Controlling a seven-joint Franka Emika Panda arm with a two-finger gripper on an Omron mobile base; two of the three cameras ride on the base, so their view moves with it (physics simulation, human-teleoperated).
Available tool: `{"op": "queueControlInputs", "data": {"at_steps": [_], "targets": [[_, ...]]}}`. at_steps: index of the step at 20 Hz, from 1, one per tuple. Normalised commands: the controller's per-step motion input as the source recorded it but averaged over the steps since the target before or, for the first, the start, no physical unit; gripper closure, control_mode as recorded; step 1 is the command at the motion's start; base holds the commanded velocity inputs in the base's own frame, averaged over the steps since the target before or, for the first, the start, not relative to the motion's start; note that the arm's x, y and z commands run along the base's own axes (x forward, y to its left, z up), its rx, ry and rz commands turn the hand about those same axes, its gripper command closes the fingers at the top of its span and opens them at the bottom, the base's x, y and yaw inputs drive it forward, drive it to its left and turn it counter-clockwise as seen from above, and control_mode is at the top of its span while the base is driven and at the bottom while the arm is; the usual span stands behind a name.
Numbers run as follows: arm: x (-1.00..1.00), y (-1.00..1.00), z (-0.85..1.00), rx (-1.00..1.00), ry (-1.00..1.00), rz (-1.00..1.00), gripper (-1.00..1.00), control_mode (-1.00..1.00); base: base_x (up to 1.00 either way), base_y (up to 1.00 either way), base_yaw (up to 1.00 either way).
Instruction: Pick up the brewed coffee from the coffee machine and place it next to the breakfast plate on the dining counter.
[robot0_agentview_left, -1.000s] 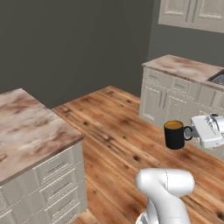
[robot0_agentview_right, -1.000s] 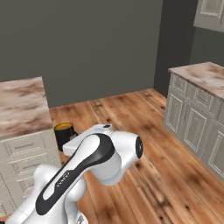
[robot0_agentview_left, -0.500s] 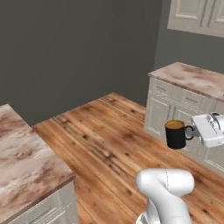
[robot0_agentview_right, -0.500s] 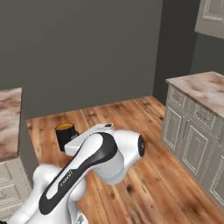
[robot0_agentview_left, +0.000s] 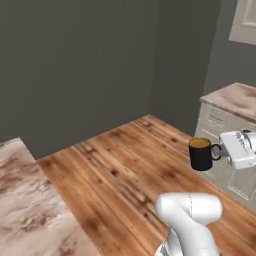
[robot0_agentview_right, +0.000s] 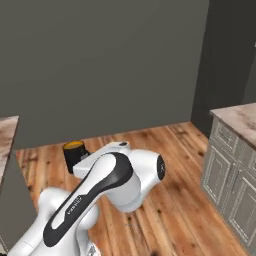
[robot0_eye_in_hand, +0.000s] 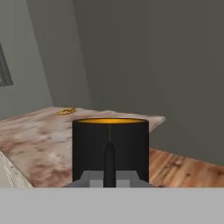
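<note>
While the mug rides in mid-air, places below are given relative to it:

Desk: the marbled dining desk lies beyond the mug in the hand view, with a small yellow rim, likely the breakfast plate, on its far part; too small to tell more.

Cabinet run: a second stone-topped cabinet stands well beyond the mug in the left base view.

Floor: the wooden floor lies under the mug, well below it.

Arm: the white arm rises in front of the mug in the right base view and hides its lower part.

Mug: the brewed coffee is upright, liquid near the brim, off every surface.

Pincer: the pincer is closed on the mug's handle.

Risk: judged from the full brim and the handle-only hold, a sharp turn or stop of the base could slop the liquid or swing the mug, and a low approach could clip the desk edge.

Writing: none can be read.
</note>
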Motion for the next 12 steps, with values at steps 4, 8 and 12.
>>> {"op": "queueControlInputs", "data": {"at_steps": [4,8,12], "targets": [[0.0,0.0,0.0,0.0,0.0,0.0,1.0,1.0,1.0,0.0,0.37],[0.0,0.0,0.0,0.0,0.0,0.0,1.0,1.0,1.0,0.0,0.46],[0.0,0.0,0.0,0.0,0.0,0.0,1.0,1.0,1.0,-0.11,0.53]]}}
